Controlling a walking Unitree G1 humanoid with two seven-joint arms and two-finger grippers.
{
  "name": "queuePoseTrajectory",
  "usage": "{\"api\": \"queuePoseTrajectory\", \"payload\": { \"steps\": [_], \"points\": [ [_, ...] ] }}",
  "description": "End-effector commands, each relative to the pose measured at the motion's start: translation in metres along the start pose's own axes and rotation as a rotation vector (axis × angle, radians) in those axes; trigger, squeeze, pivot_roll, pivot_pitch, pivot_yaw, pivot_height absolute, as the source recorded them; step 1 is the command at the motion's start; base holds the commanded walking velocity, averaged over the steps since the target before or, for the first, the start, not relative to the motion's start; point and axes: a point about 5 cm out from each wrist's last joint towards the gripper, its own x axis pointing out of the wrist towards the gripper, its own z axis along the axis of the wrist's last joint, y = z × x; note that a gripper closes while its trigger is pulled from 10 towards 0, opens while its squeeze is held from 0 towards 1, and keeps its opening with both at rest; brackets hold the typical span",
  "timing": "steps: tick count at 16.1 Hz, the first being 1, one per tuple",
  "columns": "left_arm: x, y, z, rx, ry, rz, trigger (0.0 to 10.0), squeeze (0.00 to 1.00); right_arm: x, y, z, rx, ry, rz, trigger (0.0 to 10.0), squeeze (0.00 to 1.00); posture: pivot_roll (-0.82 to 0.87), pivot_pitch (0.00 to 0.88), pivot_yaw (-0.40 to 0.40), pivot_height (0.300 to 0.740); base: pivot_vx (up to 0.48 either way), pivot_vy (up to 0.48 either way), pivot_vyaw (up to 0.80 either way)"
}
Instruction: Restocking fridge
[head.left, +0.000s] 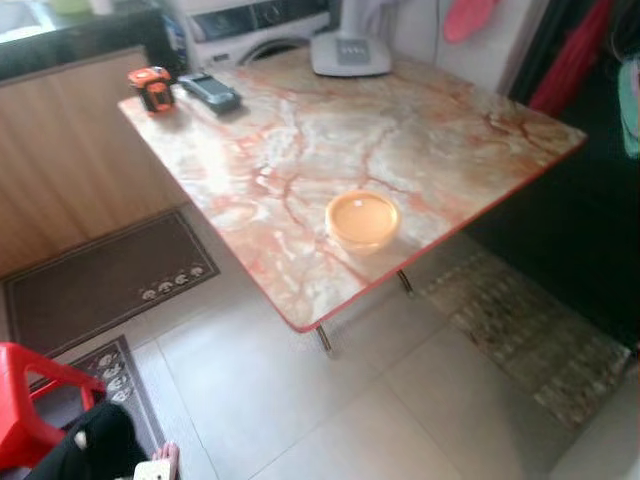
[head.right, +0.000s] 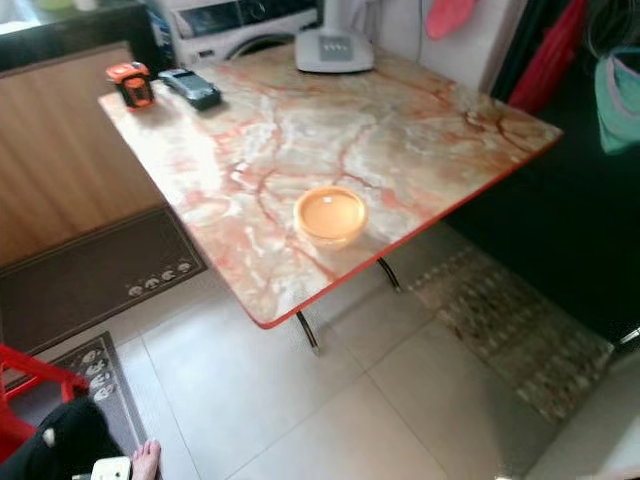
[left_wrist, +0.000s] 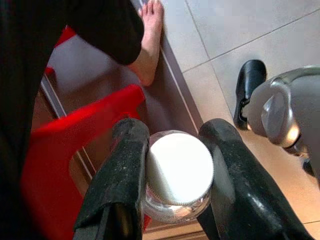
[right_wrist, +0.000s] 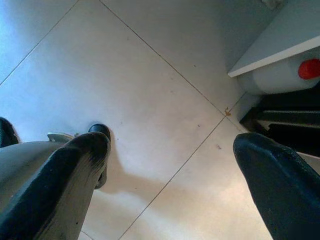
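One white-lidded jar (left_wrist: 178, 177) between left hand (left_wrist: 175, 150) fingers.

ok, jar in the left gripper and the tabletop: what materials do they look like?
Jar: clear glass by the look, or clear plastic, since the rim is see-through and glinting; its lid is matte white with a ribbed edge, likely plastic. Left gripper is clamped on it. Tabletop: glossy marble-pattern surface with red edging, probably laminate.

Left gripper (left_wrist: 175, 150) jaws clamped; right gripper (right_wrist: 170, 150) jaws spread.
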Motion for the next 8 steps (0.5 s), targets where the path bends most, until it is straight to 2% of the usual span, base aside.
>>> {"api": "queuePoseTrajectory", "payload": {
  "steps": [1, 8],
  "points": [
    [0.0001, -0.0002, 0.0006, 0.021, -0.002, -0.002, 10.0, 0.0, -0.0024, -0.0039, -0.0078, 0.025, 0.022, -0.015, 10.0, 0.0, 0.07, 0.083, 0.0, 0.74, 0.0, 0.0, -0.79],
    [0.0002, 0.0019, 0.0004, 0.047, 0.001, -0.003, 10.0, 0.0, -0.0015, -0.0009, -0.0075, 0.005, 0.032, -0.005, 10.0, 0.0, 0.08, 0.064, 0.005, 0.74, 0.0, 0.0, -0.79]
  ]
}}
